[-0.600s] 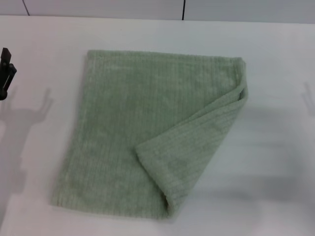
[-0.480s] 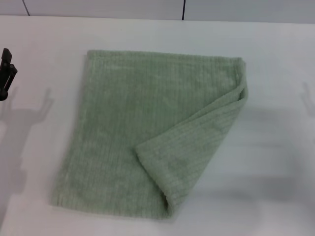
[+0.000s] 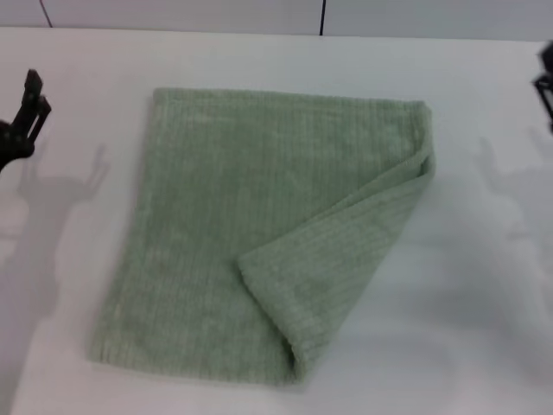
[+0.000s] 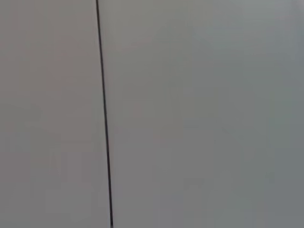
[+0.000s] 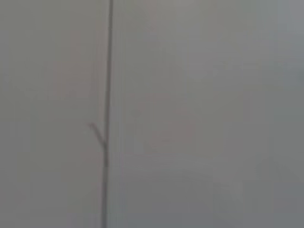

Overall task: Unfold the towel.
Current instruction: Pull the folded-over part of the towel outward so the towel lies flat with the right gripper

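The pale sage-green towel (image 3: 225,225) lies flat on the white table (image 3: 484,285) in the head view. Its near-right corner is folded back over the cloth, making a triangular flap (image 3: 333,268) that runs from the far-right corner to the near edge. My left gripper (image 3: 33,105) hovers off the towel's far-left side, apart from it, fingers spread and empty. My right gripper (image 3: 546,82) just shows at the picture's right edge, well clear of the towel's far-right corner. Neither wrist view shows the towel.
Bare white table surrounds the towel on all sides. A pale wall with a dark vertical seam (image 3: 322,17) runs behind the table. Both wrist views show only that grey wall and a seam line (image 4: 104,118) (image 5: 107,114).
My left gripper has moved a little toward the towel. My right gripper has come into view at the right edge. The towel has not moved.
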Robot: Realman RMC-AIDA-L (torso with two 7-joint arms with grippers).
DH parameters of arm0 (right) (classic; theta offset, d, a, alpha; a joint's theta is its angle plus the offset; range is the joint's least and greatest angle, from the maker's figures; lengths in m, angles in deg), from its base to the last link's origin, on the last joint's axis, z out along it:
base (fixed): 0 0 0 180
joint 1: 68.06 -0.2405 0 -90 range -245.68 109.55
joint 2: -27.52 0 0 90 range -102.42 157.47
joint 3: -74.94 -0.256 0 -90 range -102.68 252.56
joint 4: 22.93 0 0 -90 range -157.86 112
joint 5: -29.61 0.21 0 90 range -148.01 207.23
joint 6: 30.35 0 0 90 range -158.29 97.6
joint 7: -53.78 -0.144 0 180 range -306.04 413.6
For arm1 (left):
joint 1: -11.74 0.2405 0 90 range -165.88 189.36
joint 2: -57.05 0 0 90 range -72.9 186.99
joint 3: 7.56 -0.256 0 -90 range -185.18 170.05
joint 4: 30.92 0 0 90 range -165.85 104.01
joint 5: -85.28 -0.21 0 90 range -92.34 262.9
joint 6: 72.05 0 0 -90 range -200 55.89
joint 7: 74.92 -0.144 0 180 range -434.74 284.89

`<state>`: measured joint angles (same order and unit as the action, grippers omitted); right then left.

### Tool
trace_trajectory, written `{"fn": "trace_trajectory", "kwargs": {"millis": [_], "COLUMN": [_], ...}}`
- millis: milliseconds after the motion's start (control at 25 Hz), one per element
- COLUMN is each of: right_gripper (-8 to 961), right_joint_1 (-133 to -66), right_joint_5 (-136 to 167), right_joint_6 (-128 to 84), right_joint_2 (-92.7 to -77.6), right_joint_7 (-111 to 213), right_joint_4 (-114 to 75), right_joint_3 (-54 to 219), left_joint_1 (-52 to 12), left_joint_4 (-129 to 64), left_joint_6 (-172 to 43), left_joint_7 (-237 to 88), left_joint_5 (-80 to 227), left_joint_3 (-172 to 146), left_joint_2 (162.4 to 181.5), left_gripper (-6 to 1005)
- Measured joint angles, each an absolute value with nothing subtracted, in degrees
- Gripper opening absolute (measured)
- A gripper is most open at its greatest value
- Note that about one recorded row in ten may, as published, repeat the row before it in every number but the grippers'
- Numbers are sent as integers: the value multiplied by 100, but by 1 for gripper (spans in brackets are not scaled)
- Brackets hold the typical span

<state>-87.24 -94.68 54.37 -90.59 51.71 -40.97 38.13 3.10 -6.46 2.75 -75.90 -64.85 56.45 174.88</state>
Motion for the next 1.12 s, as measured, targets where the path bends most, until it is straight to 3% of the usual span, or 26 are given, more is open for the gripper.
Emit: {"fn": "trace_trajectory", "kwargs": {"millis": [120, 240, 320, 400, 560, 600, 640, 760, 800, 840, 880, 1000, 1080, 1120], "right_gripper": [771, 771, 771, 771, 770, 770, 770, 770, 770, 769, 769, 769, 769, 769], "right_joint_1": [-8810, -8852, -8883, -8863, -8776, -8669, -8669, -8605, -8633, -8633, -8672, -8796, -8843, -8919], "right_joint_5": [-9667, -10087, -10336, -10784, -11273, -11493, -11493, -11798, -11866, -11866, -11867, -11788, -11446, -11148], "right_joint_6": [4851, 3906, 3130, 1851, -103, -1672, -1672, -3851, -5371, -5371, -6207, -8184, -8957, -9211], "right_joint_2": [-8797, -8402, -8156, -7903, -7778, -7770, -7770, -7906, -8128, -8128, -8294, -8962, -9158, -9153], "right_joint_7": [4953, 4784, 4783, 4753, 4702, 4712, 4712, 4922, 5219, 5219, 5440, 6420, 6945, 7080], "right_joint_4": [-4723, -5590, -6231, -7173, -8267, -9137, -9137, -10242, -10796, -10796, -11022, -11405, -11538, -11558], "right_joint_3": [3859, 3794, 3700, 3362, 2737, 2180, 2180, 1416, 832, 832, 488, -695, -1140, -1242], "left_joint_1": [679, 1006, 1063, 1420, 1477, 1316, 1138, 945, 768, 655, 520, 336, 195, 195], "left_joint_4": [664, 2171, 2432, 4065, 5046, 5631, 5957, 6194, 6385, 6513, 6641, 6695, 6677, 6677], "left_joint_6": [-943, -2710, -3033, -5134, -6995, -8557, -9645, -10532, -11357, -11830, -12340, -12798, -13046, -13046], "left_joint_7": [-7638, -7654, -7639, -7545, -7558, -7569, -7592, -7680, -7880, -8082, -8322, -8397, -8392, -8392], "left_joint_5": [-6595, -7179, -7297, -7707, -7728, -7707, -7689, -7682, -7682, -7674, -7662, -7523, -7369, -7369], "left_joint_3": [5694, 5862, 5912, 6279, 6591, 6894, 7142, 7385, 7624, 7786, 7985, 8092, 8158, 8158], "left_joint_2": [17238, 16948, 16914, 16843, 16857, 16905, 16970, 17067, 17197, 17336, 17492, 17525, 17512, 17512], "left_gripper": [776, 762, 716, 670, 579, 556, 533, 426, 384, 342, 300, 202, 137, 105]}}
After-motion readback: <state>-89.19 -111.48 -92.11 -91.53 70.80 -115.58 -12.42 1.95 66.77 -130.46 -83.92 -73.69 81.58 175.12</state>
